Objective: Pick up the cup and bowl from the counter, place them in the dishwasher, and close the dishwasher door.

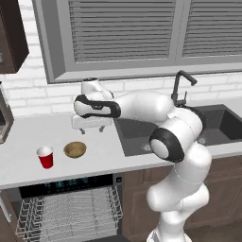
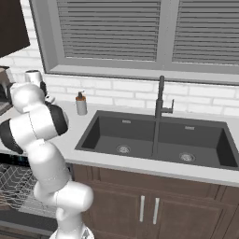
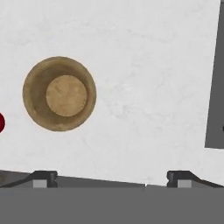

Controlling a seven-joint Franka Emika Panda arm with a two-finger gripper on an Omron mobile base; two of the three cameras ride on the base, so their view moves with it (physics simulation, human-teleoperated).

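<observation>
Gripper (image 1: 92,128) hovers above the counter (image 1: 28,163) with fingers spread wide and holding nothing, the bowl (image 1: 74,149) sitting nearer and slightly left of the fingertips, the cup (image 1: 45,157) just beyond it further left.

long pale stone-look counter (image 1: 28,163) under the window, running left to right, with a dark grey double sink (image 2: 158,140) sunk into it and a dark faucet (image 2: 160,100) at the back rim. sitting right on the top: red cup (image 1: 46,157) near the front edge, upright, white inside. tan bowl (image 1: 74,149) just beside it on the sink side, apart, not touching. grey soap bottle (image 2: 81,104) with a dark pump back by the wall, left of the sink. bare worktop between bowl and sink edge from the hand view.
</observation>
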